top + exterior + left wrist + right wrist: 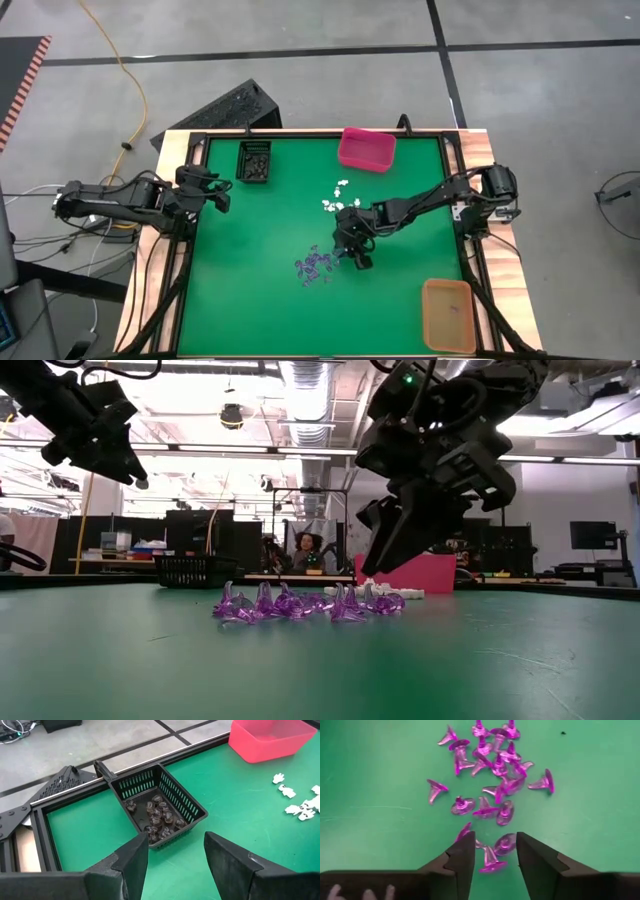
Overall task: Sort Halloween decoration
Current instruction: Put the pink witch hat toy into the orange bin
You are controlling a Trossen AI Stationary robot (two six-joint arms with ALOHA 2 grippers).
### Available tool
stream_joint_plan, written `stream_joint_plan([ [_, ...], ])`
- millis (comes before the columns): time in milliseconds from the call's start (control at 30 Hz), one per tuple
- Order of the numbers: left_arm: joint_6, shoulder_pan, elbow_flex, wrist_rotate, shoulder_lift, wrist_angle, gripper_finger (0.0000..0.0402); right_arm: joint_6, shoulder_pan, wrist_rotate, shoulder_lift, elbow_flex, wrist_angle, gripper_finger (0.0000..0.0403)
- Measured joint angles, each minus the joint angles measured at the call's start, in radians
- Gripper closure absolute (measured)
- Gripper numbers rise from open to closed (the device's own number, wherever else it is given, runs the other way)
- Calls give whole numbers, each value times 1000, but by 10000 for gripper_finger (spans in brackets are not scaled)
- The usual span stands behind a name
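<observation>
A heap of tiny purple trinkets [492, 780] lies on the green mat [260, 300] at mid-table, also seen in the low view [300, 603]. My right gripper [495, 852] hangs open just above the heap's edge, slanting down. A few purple trinkets lie below the gap between its fingers, untouched. White trinkets [338, 195] lie scattered farther back. Dark trinkets [157, 817] rest in the black basket [187, 802]. My left gripper [176, 847] is open in the air at the table's left, facing that basket.
A pink bin [366, 149] stands at the far edge and an orange bin [448, 314] at the near right corner. The black basket [255, 160] sits at the far left. A dark frame [190, 250] borders the mat. People and furniture show in the room behind.
</observation>
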Motion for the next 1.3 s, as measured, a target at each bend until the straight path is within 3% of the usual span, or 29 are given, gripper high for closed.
stream_joint_plan([
  [900,6,0,0,3,0,-8,219,18,-6,20,68,0,70,243],
  [1300,6,0,0,3,0,-8,219,19,-6,43,68,0,59,338],
])
